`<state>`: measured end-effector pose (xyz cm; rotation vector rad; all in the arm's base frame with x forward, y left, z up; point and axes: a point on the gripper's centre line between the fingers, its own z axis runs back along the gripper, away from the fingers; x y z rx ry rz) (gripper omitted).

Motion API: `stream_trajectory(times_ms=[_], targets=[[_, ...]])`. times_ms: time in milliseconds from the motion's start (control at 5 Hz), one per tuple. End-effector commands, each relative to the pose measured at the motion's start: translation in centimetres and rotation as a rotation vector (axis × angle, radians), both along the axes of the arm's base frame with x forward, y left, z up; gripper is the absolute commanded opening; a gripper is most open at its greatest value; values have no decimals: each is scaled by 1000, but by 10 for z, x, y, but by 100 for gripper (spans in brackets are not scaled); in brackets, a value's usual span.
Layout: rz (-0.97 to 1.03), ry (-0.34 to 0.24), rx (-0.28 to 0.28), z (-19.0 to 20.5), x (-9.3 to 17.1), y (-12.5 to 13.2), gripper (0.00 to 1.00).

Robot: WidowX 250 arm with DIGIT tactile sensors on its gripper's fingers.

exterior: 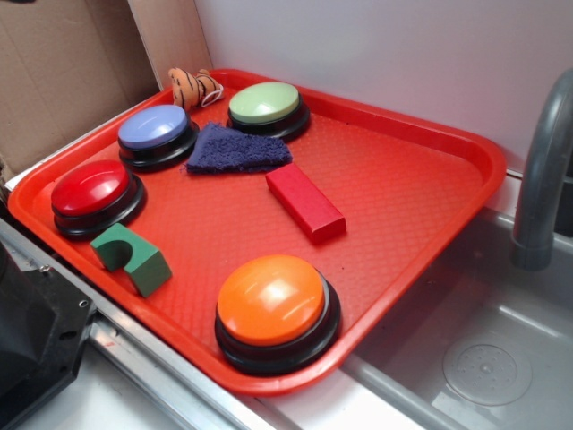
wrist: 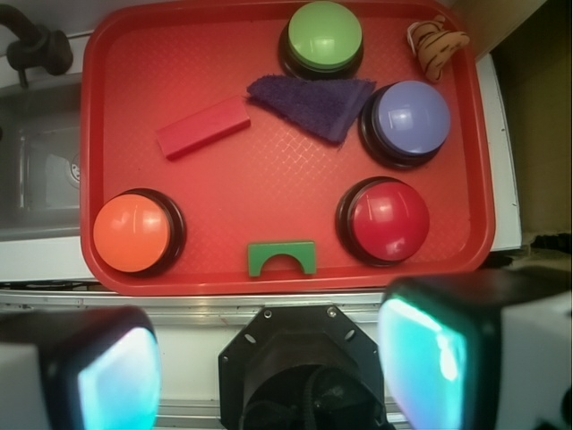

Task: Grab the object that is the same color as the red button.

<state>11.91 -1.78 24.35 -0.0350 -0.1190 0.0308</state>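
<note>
A small red brick-shaped block (exterior: 305, 202) (wrist: 203, 127) lies flat near the middle of the red tray (exterior: 421, 193) (wrist: 269, 206). The red button (exterior: 90, 191) (wrist: 388, 218), a glossy dome on a black base, sits at the tray's left side in the exterior view. My gripper (wrist: 273, 372) is high above and outside the tray's near edge, over the robot base, far from the block. Its two pads (wrist: 421, 358) stand wide apart with nothing between them. The gripper is not in the exterior view.
On the tray also sit an orange button (exterior: 273, 305) (wrist: 134, 233), a blue button (exterior: 154, 132) (wrist: 410, 118), a green button (exterior: 265, 106) (wrist: 324, 36), a green arch block (exterior: 132, 258) (wrist: 282, 258), a purple cloth (exterior: 235, 150) (wrist: 313, 103) and a striped toy (exterior: 193, 87) (wrist: 436, 45). A sink (exterior: 483, 331) with a faucet (exterior: 542, 170) lies on the right.
</note>
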Motion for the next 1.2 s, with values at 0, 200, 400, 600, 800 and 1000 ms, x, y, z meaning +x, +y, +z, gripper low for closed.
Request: stream_trajectory(times_ms=[0, 200, 400, 600, 800, 1000], targets=[[0, 0, 0, 0, 0, 0, 100], [247, -87, -57, -17, 20, -12, 100], [480, -152, -104, -30, 37, -19, 100], [734, -146, -130, -61, 71, -27, 100], [981, -147, -72, -95, 100, -29, 100], [1227, -121, -46, -136, 126, -29, 100]])
